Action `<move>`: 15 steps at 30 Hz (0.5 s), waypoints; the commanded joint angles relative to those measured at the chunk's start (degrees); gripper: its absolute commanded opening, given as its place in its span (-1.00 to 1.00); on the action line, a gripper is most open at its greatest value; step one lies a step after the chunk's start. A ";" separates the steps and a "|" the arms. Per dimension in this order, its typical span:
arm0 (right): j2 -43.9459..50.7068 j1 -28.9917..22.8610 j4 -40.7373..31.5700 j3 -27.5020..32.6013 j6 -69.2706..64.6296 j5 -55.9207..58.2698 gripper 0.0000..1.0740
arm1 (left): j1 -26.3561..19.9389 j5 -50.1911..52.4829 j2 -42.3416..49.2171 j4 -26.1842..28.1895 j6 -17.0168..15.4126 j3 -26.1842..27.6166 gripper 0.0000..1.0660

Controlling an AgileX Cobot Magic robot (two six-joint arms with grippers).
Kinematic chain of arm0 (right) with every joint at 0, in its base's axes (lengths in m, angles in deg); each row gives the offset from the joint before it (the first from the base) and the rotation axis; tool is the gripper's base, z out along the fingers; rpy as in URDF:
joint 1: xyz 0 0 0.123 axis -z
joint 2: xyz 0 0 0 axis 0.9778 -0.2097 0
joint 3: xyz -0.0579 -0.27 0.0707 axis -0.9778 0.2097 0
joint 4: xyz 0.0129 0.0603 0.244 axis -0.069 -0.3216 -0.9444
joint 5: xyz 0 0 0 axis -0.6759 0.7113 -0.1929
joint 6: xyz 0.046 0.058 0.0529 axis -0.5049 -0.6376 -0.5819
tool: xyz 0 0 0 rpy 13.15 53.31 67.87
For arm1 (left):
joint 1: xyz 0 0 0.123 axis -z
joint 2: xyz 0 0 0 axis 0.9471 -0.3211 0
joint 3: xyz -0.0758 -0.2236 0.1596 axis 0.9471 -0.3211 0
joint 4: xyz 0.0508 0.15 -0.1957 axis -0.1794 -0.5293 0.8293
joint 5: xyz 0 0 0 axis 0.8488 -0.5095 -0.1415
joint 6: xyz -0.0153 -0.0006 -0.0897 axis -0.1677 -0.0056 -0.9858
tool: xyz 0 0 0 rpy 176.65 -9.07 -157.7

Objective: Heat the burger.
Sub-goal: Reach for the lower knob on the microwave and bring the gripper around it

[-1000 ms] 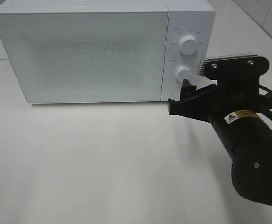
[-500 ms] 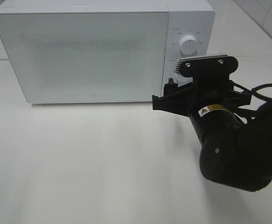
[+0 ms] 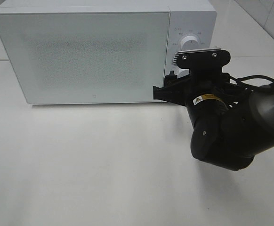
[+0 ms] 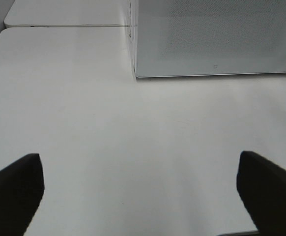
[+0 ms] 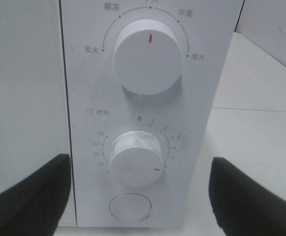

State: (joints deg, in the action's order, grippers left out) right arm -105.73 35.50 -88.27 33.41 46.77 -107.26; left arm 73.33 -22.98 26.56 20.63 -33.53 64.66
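Burger is showing nowhere; right gripper (image 5: 140, 164), jaws apart, is facing the microwave's (image 3: 80, 52) timer knob (image 5: 134, 157); left gripper (image 4: 138, 162) is hanging wide open.

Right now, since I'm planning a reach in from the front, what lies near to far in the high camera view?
table → right arm → microwave, with its upper dial showing just past the arm.
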 commanded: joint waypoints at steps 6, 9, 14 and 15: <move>-3.55 2.12 2.52 -4.13 -1.60 0.34 0.42 | -0.17 -0.06 1.03 0.06 -0.34 -0.23 0.87; -4.76 2.92 2.64 -5.56 -2.52 0.29 0.42 | -0.17 -0.06 1.03 0.06 -0.17 -0.23 0.87; -6.88 3.84 3.61 -7.62 -2.35 1.43 0.42 | -0.17 -0.06 1.03 0.06 -0.17 -0.23 0.87; -7.22 4.41 4.64 -8.42 -2.35 2.92 0.42 | -0.17 -0.06 1.03 0.06 -0.17 -0.23 0.87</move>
State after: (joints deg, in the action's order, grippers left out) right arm -112.43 38.99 -85.29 26.36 44.94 -105.77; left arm 73.33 -22.98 26.56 20.63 -33.53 64.66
